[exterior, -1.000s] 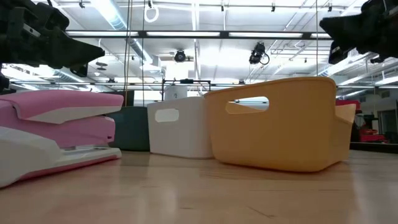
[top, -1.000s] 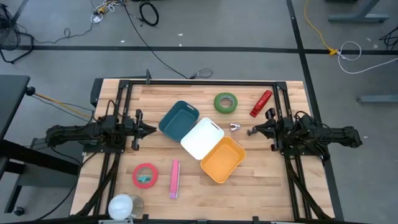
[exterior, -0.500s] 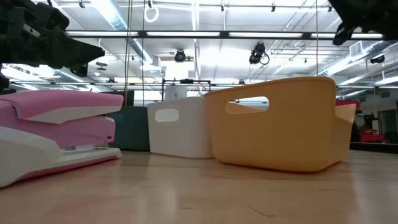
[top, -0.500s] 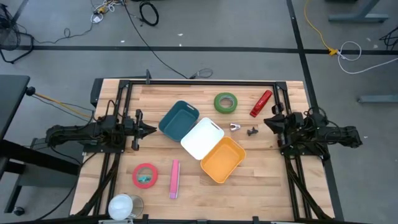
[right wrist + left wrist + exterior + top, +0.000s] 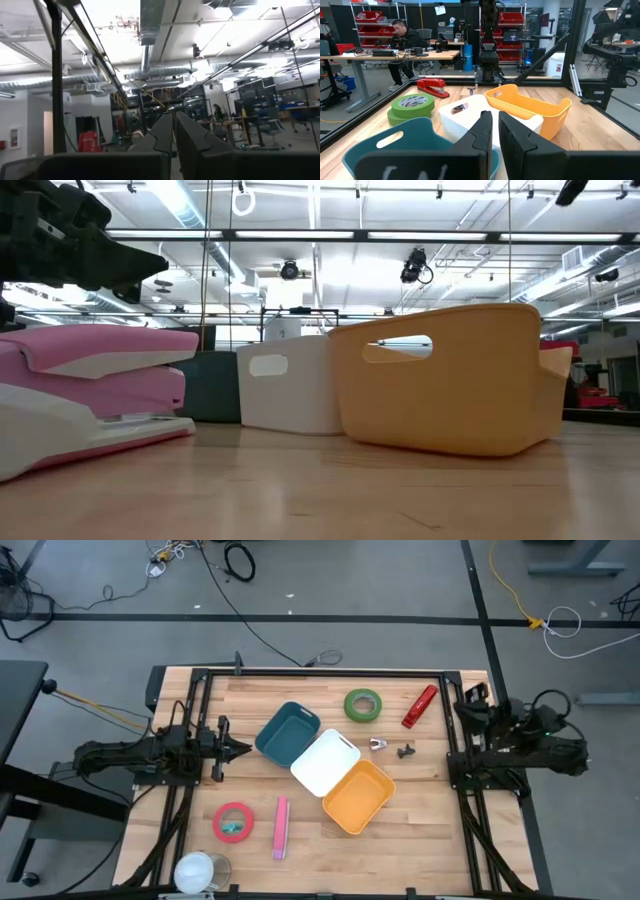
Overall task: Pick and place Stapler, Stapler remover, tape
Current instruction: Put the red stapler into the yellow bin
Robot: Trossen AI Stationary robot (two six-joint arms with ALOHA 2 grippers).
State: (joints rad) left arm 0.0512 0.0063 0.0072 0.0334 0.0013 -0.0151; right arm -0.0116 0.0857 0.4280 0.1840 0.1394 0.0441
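A red stapler [image 5: 419, 707] lies at the table's far right, with a green tape roll [image 5: 363, 705] to its left. A small silver piece [image 5: 378, 744] and a small dark piece [image 5: 405, 751] lie right of the white bin [image 5: 325, 762]. A pink stapler [image 5: 281, 828] and a pink tape roll [image 5: 233, 822] lie near the front left. My left gripper [image 5: 240, 748] stays level and shut, left of the teal bin [image 5: 287, 733]. My right gripper [image 5: 472, 693] is shut, raised at the right edge and tipped toward the ceiling [image 5: 173, 131].
An orange bin [image 5: 358, 797] touches the white bin's near side, so the three bins form a diagonal row across the middle. A white cup-like object [image 5: 202, 872] sits at the front left corner. A black frame [image 5: 320, 673] borders the table. Bare wood lies at the front right.
My right gripper has risen and drawn back toward the table's right edge, tipping its fingers upward, and they have left the top of the low view. It has stayed shut. The small dark piece stays on the table where the fingertips were.
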